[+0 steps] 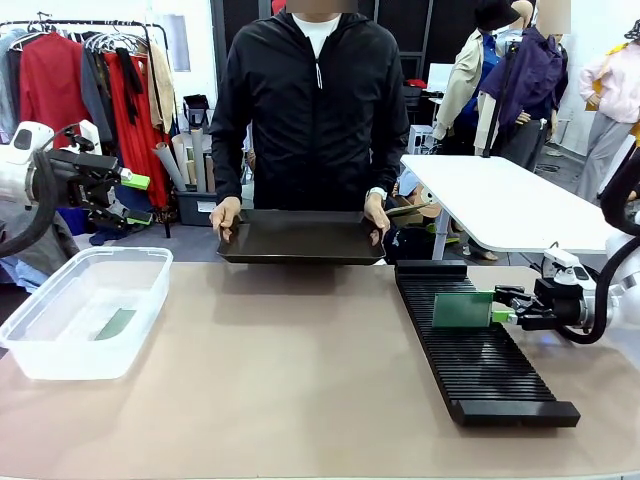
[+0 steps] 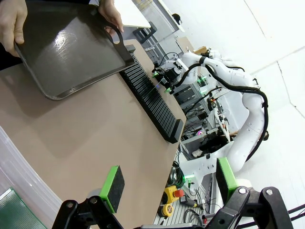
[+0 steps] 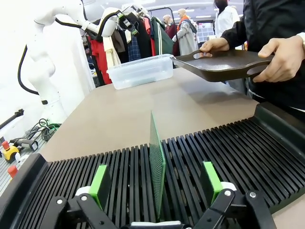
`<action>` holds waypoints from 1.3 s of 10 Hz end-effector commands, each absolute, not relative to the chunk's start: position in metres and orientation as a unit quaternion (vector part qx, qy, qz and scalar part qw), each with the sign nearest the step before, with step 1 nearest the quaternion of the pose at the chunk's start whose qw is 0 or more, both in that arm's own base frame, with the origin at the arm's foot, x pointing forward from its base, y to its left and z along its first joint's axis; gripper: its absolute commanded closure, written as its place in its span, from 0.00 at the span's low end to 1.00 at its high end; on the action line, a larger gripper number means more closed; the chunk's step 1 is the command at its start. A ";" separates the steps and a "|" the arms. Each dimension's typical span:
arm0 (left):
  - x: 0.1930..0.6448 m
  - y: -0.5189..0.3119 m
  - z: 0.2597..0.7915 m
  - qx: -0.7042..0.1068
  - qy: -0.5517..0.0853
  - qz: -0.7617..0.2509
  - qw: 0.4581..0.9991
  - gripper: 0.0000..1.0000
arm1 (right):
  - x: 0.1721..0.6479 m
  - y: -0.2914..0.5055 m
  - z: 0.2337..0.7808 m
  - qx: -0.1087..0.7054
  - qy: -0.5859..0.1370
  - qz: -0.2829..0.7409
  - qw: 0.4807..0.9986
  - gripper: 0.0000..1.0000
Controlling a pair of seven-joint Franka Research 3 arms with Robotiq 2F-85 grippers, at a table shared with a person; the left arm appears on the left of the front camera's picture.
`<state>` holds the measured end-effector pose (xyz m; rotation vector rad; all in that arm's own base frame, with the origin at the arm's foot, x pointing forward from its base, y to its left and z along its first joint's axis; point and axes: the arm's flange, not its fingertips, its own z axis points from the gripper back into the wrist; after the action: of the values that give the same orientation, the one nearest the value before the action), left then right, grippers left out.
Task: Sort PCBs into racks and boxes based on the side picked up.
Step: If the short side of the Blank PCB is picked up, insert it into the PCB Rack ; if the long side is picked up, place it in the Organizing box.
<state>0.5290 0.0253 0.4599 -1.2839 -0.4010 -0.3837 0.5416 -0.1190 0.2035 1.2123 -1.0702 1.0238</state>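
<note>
A long black rack (image 1: 480,345) lay on the right side of the table (image 1: 290,380), running from the far edge toward the near edge. One green PCB (image 1: 462,309) stood on its edge in a slot of the rack, closer to the far end. The right tool (image 1: 505,316) was just beside this board, at its right side. In the right wrist view the board (image 3: 157,167) stood up straight between the two green pads (image 3: 99,185). The pads were wide apart and did not touch the board, so the right tool was open and held nothing. A clear box (image 1: 85,310) sat near the left edge of the table. Another PCB (image 1: 116,323) lay flat on the bottom of the box. The left tool (image 1: 135,198) hung in the air above the far left corner of the table, past the box. In the left wrist view its green pads (image 2: 113,187) were far apart with nothing between them, so it was open and empty too. At the far edge of the table a person held a shallow black tray (image 1: 300,238) with a hand (image 1: 225,215) on each side. The tray was lifted a little above the table.
</note>
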 end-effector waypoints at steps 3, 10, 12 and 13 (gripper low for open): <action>0.527 0.025 0.462 -0.591 -0.186 -0.177 0.764 0.00 | 0.542 -0.119 0.205 0.515 -0.459 0.441 0.574 0.00; 0.527 0.025 0.462 -0.591 -0.186 -0.177 0.764 0.00 | 0.542 -0.119 0.205 0.515 -0.459 0.441 0.574 0.00; 0.527 0.025 0.462 -0.591 -0.186 -0.177 0.764 0.00 | 0.542 -0.119 0.205 0.515 -0.459 0.441 0.574 0.00; 0.527 0.025 0.462 -0.591 -0.186 -0.177 0.764 0.00 | 0.542 -0.119 0.205 0.515 -0.459 0.441 0.574 0.00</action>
<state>0.5290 0.0253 0.4599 -1.2839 -0.4010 -0.3838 0.5416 -0.1190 0.2035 1.2123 -1.0703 1.0239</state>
